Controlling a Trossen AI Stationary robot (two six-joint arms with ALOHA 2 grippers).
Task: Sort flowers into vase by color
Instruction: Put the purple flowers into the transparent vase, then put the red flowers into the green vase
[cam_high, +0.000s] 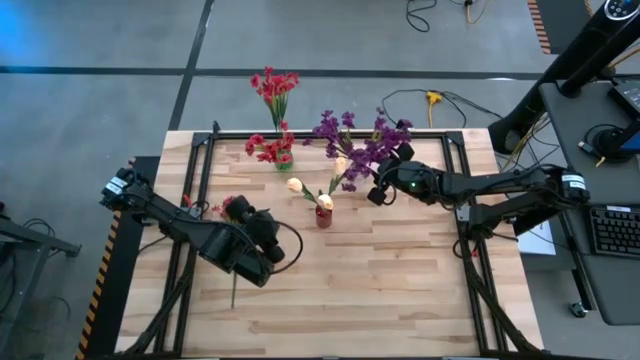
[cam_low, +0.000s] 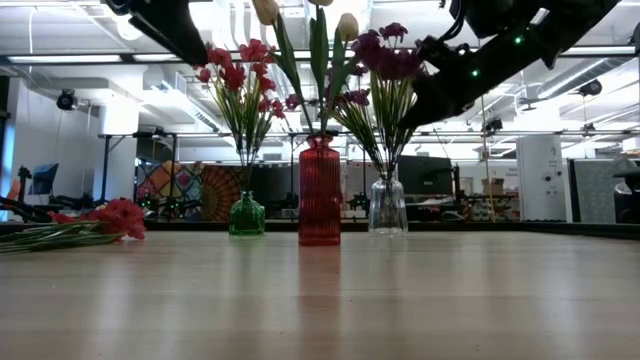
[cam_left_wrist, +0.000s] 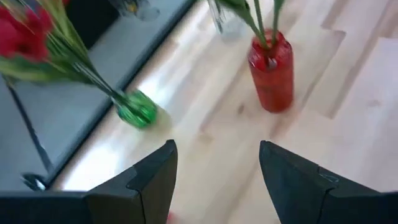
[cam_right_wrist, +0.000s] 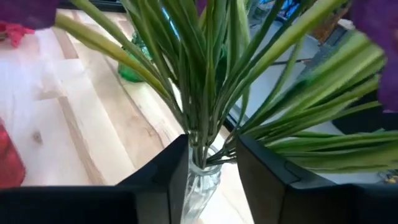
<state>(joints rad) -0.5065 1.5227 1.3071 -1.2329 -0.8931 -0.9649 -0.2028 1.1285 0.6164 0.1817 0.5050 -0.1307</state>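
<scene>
Three vases stand on the table. The green vase (cam_high: 285, 160) (cam_low: 246, 215) holds red flowers (cam_high: 274, 85). The red vase (cam_high: 324, 216) (cam_left_wrist: 272, 71) holds cream-yellow flowers (cam_high: 296, 185). The clear vase (cam_low: 387, 206) (cam_right_wrist: 202, 180) holds purple flowers (cam_high: 350, 140). One red flower (cam_high: 234, 207) (cam_low: 105, 218) lies flat on the table beside my left arm. My left gripper (cam_high: 264, 224) (cam_left_wrist: 217, 168) is open above the table, near that flower. My right gripper (cam_high: 378, 193) (cam_right_wrist: 211, 155) is open, with a finger on either side of the purple stems (cam_right_wrist: 205, 134) just above the clear vase's mouth. My right gripper has its two fingers (cam_right_wrist: 168, 171) close on either side of the bundle of purple stems, coming level from the table's right side. Whether a finger touches the stems I cannot tell. The stems stand in the clear vase.
The three vases stand close together near the table's far edge, with tall blossoms spreading above them. The near half of the wooden table (cam_high: 380, 290) is bare. A black frame (cam_high: 200, 150) runs around the table. Cables (cam_high: 430, 100) lie on the floor beyond.
</scene>
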